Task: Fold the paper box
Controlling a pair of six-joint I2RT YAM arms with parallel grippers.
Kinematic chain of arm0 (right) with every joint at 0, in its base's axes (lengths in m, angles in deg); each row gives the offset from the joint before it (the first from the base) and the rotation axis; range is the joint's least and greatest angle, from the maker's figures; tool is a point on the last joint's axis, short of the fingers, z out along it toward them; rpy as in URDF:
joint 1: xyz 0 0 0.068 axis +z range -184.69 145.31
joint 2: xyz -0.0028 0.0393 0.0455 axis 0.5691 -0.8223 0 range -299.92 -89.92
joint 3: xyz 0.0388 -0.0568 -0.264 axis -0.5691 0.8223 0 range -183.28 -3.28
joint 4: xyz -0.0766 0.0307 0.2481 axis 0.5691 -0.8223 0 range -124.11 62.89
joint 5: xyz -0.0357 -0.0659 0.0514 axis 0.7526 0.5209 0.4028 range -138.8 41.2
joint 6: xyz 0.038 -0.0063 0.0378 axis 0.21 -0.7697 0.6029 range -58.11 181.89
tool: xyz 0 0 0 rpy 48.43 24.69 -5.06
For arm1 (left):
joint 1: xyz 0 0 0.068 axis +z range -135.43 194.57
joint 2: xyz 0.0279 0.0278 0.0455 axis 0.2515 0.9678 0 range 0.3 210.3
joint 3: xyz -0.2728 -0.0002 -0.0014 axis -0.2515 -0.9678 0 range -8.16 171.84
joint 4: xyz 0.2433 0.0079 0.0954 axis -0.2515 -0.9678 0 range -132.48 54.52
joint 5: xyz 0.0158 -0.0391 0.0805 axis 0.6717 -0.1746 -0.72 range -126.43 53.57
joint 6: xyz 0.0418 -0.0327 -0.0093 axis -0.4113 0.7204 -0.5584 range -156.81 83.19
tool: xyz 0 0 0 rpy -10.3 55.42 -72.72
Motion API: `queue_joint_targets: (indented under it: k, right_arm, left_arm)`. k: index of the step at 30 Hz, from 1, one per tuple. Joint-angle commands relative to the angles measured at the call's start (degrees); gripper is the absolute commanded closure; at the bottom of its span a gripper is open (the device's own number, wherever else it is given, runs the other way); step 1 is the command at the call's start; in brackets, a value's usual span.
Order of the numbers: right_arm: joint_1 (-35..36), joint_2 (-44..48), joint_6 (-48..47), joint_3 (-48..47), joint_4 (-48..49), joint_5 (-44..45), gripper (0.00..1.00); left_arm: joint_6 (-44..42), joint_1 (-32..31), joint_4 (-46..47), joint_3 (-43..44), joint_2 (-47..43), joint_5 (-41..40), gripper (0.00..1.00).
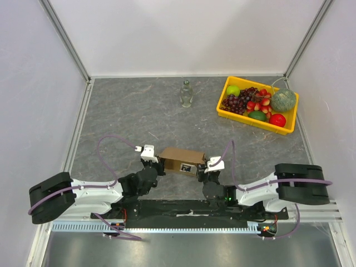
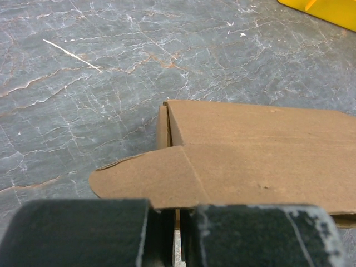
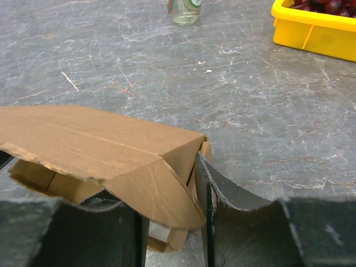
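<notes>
- The left fingers [image 2: 83, 233] are pressed tight together. A thin edge of the paper box [image 2: 250, 161] shows in the slit between them, so they seem to pinch a flap.
- The right fingers [image 3: 250, 222] stand a bit apart. A bent end flap [image 3: 161, 189] of the box hangs in the gap between them. I cannot tell if they press on it.
- The box lies on the grey surface [image 3: 250, 100], right in front of both pairs of fingers and between the two. The long side facing the robot gapes open, and you can see inside.
- I think the job now is to close the lid over that open side.
- To do it well, the left fingers should hold the box steady so it cannot slide.
- The right fingers should push the flap slowly along its crease and tuck it inside. A hard push could squash the box or tear its ragged edge.
- Far past the fingers stand a glass bottle [image 3: 183, 8] and a yellow tray [image 3: 317, 33]. They are well away from the box.
</notes>
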Motion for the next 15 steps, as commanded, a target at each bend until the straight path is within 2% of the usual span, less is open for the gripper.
queue_joint_targets:
  k: [1,4,7,15]
  right_arm:
    - [1.97,7.4,9.56,-1.16,-15.68,-0.66,0.56]
    - [3.64,12.5,11.06,-0.19,-21.13,-3.04,0.45]
    - [5.39,18.38,11.68,0.16,-27.28,-5.67,0.41]
    - [10.4,35.96,8.88,0.6,-40.21,-16.31,0.39]
  left_arm:
    - [3.6,-0.62,-1.82,-1.94,-0.91,-2.49,0.98]
    - [4.04,-0.8,-1.91,-2.38,-0.92,-2.67,0.98]
    - [4.22,-0.97,-1.99,-2.38,-0.83,-2.75,0.98]
    - [4.05,-1.32,-2.7,-2.12,-0.83,-3.46,0.98]
